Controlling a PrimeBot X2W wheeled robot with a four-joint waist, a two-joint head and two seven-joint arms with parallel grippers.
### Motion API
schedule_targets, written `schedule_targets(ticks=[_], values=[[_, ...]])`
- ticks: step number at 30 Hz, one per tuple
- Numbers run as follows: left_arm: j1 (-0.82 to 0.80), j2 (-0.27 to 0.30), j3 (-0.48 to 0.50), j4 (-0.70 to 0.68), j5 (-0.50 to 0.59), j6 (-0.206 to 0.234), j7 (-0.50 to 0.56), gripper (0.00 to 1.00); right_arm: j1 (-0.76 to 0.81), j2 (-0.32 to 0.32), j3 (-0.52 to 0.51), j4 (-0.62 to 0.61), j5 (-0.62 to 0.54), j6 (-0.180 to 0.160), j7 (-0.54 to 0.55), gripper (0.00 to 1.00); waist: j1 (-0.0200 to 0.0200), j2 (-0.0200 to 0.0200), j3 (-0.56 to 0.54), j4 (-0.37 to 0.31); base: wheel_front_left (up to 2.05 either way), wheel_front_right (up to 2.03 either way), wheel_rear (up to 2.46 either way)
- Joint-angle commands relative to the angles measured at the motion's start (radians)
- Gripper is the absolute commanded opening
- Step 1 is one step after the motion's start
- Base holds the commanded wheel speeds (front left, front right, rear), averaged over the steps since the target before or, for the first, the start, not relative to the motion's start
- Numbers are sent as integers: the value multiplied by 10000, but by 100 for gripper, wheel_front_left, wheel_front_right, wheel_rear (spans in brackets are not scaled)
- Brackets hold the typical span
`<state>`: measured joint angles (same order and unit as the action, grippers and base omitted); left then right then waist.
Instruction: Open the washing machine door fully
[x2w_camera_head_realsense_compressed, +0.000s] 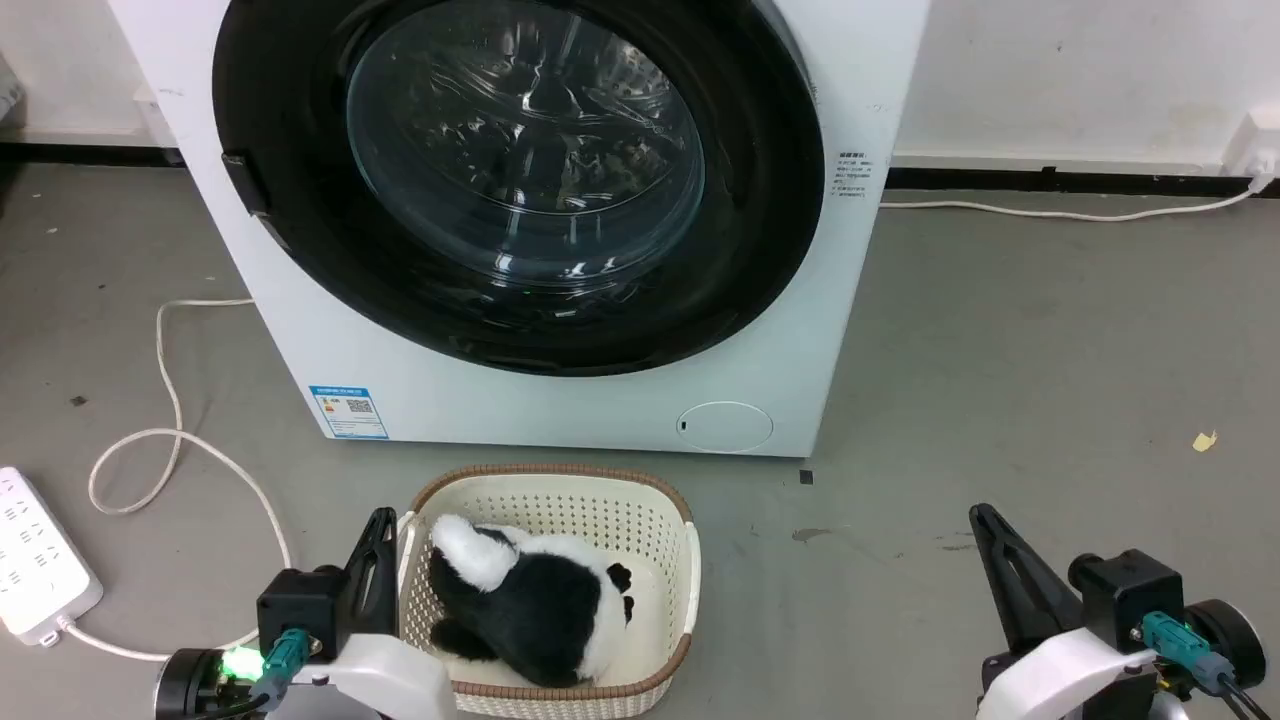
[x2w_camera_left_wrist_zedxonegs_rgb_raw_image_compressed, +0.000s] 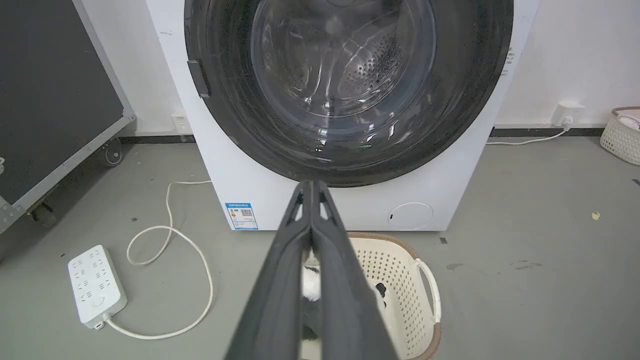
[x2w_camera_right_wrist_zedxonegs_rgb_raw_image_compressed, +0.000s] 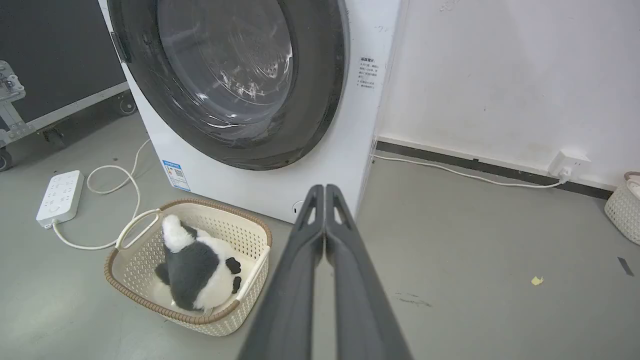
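Observation:
The white washing machine (x2w_camera_head_realsense_compressed: 560, 400) stands on the floor ahead, its big black-rimmed glass door (x2w_camera_head_realsense_compressed: 520, 180) lying flat against the front, with a dark handle recess at the rim's left. The same door (x2w_camera_left_wrist_zedxonegs_rgb_raw_image_compressed: 345, 80) fills the top of the left wrist view, and the door (x2w_camera_right_wrist_zedxonegs_rgb_raw_image_compressed: 230, 75) sits upper left in the right wrist view. My left gripper (x2w_camera_head_realsense_compressed: 380, 520) is low at the lower left beside the basket, fingers pressed together and empty; its tip (x2w_camera_left_wrist_zedxonegs_rgb_raw_image_compressed: 311, 184) points at the machine's lower front. My right gripper (x2w_camera_head_realsense_compressed: 982, 515) is at the lower right over bare floor, shut and empty, tip (x2w_camera_right_wrist_zedxonegs_rgb_raw_image_compressed: 325, 187) aimed at the machine's right corner.
A cream basket (x2w_camera_head_realsense_compressed: 560, 495) holding a black-and-white plush toy (x2w_camera_head_realsense_compressed: 530, 600) sits on the floor right before the machine. A white power strip (x2w_camera_head_realsense_compressed: 35, 570) and looping cable (x2w_camera_head_realsense_compressed: 170, 440) lie left. A dark wheeled case (x2w_camera_left_wrist_zedxonegs_rgb_raw_image_compressed: 55, 100) stands farther left; another basket (x2w_camera_right_wrist_zedxonegs_rgb_raw_image_compressed: 622, 210) is at far right.

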<state>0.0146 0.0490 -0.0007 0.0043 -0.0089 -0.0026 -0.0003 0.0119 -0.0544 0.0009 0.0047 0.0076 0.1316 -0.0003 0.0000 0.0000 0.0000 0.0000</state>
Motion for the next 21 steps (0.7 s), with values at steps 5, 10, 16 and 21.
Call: schedule_targets(ticks=[5, 10, 16, 21], values=[[-146, 12, 7, -43, 89, 26, 3, 0, -119, 42, -9, -47, -76, -9, 3, 0, 0, 0, 0, 0, 0, 0, 0], [-146, 12, 7, -43, 89, 26, 3, 0, -119, 42, -9, -47, -76, -9, 3, 0, 0, 0, 0, 0, 0, 0, 0], [-146, 12, 7, -43, 89, 26, 3, 0, -119, 42, -9, -47, -76, -9, 3, 0, 0, 0, 0, 0, 0, 0, 0], [-146, 12, 7, -43, 89, 26, 3, 0, -119, 42, -9, -47, -76, -9, 3, 0, 0, 0, 0, 0, 0, 0, 0]])
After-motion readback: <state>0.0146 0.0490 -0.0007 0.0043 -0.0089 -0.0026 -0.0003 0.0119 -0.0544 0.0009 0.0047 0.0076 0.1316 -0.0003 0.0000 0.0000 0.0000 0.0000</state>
